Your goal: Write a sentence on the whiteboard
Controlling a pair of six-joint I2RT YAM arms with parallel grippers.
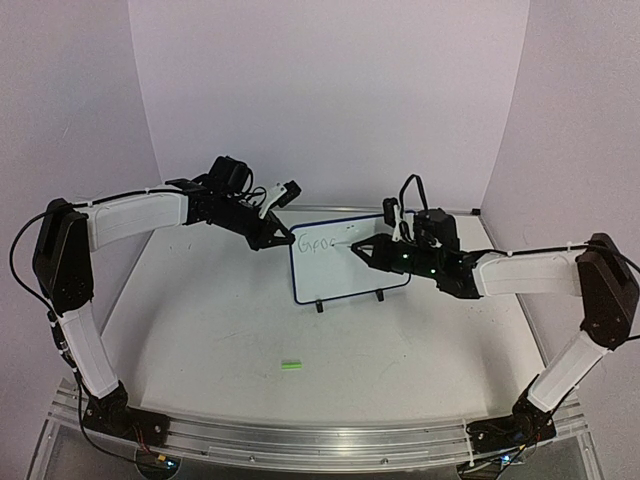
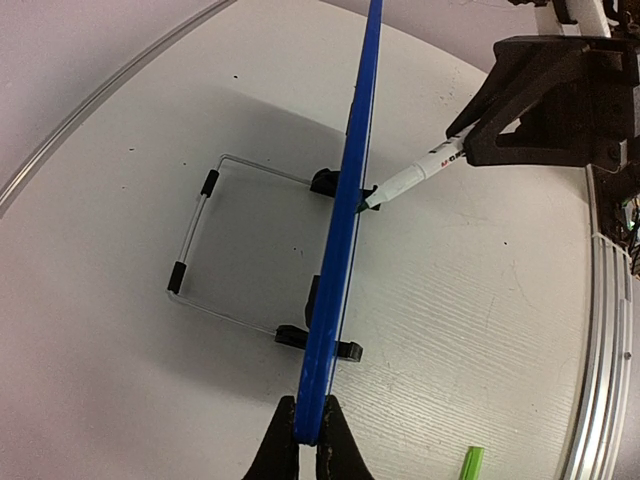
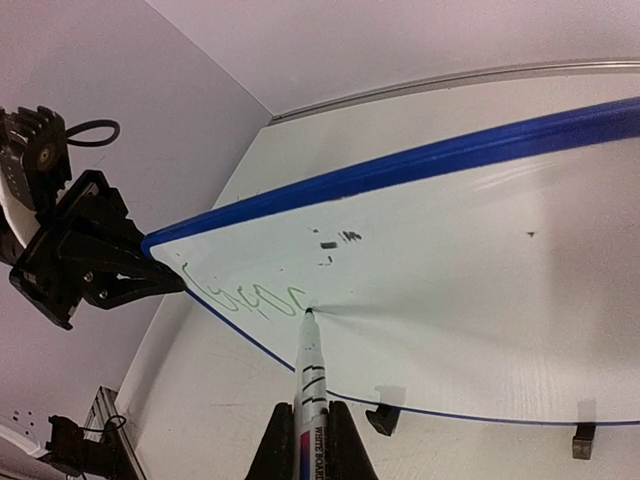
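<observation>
Closest to the right wrist lens, the right gripper [image 3: 308,425] has its fingers clamped on a green whiteboard marker [image 3: 304,365]. The marker's tip touches the whiteboard [image 3: 480,260] at the end of the green letters "Goo" [image 3: 245,297] and the round start of a fourth, which is all there is of the sentence so far. The board stands upright at the far middle of the table [image 1: 200,330]. The left gripper [image 2: 308,428] is pinched shut on its upper left corner.

I judge the main risk to be pen pressure. The board rests only on small black feet [image 3: 381,420] and a thin wire stand [image 2: 215,240], and it is held at one corner. A firm stroke far from that corner could swing or tilt it, so the line skips or drifts. The marker could also twist between the fingers and lift off the surface.

The left wrist view shows the board edge-on, with the stand behind it and the tip meeting the face, but no writing. The right wrist view shows the letters, but not the stand. Only the top view shows how much blank board is left; it also shows the green cap [image 1: 291,365] lying loose near the front of the table.
</observation>
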